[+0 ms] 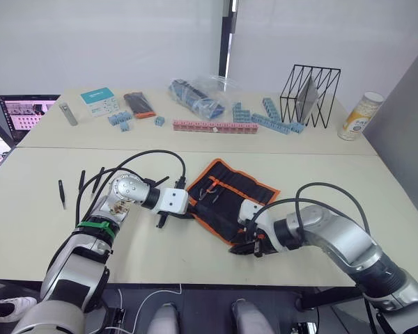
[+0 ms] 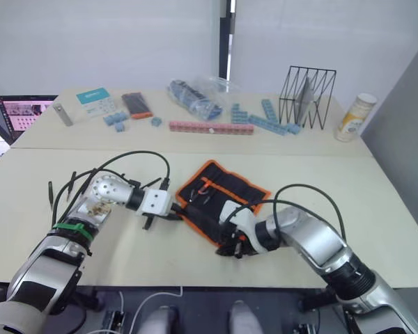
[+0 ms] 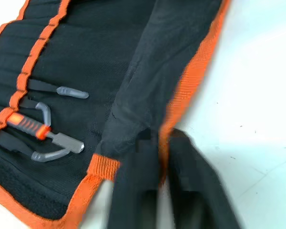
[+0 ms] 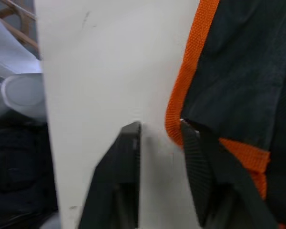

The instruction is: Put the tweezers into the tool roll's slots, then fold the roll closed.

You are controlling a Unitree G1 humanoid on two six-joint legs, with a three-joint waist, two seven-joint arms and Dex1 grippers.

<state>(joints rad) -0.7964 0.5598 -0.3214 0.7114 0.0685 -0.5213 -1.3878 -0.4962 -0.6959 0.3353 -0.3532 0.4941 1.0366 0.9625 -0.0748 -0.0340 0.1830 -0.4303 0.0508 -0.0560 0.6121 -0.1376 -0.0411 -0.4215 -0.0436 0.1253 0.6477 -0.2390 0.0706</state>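
Observation:
The tool roll [image 1: 234, 198] lies open on the table's near half, black with orange trim. Its slots [image 3: 35, 71] hold a few grey-tipped tools [image 3: 72, 92] and an orange-handled one [image 3: 30, 126]. My left gripper [image 1: 168, 220] is at the roll's left corner, shut on the orange-edged flap [image 3: 181, 90], which is lifted and partly folded over. At the roll's near corner my right gripper [image 1: 245, 249] is open, one finger [image 4: 200, 162] against the orange edge [image 4: 181, 90] and the other on bare table. Loose black tweezers [image 1: 61, 193] lie far left, with two more [image 1: 81, 179] beside the cables.
Along the far side of the table stand a laptop [image 1: 26, 111], a small black case with an orange end [image 1: 139, 104], a plastic bag [image 1: 198, 94], pink [image 1: 214, 126] and blue blocks [image 1: 279, 120], a wire rack [image 1: 310, 96] and a can [image 1: 360, 116].

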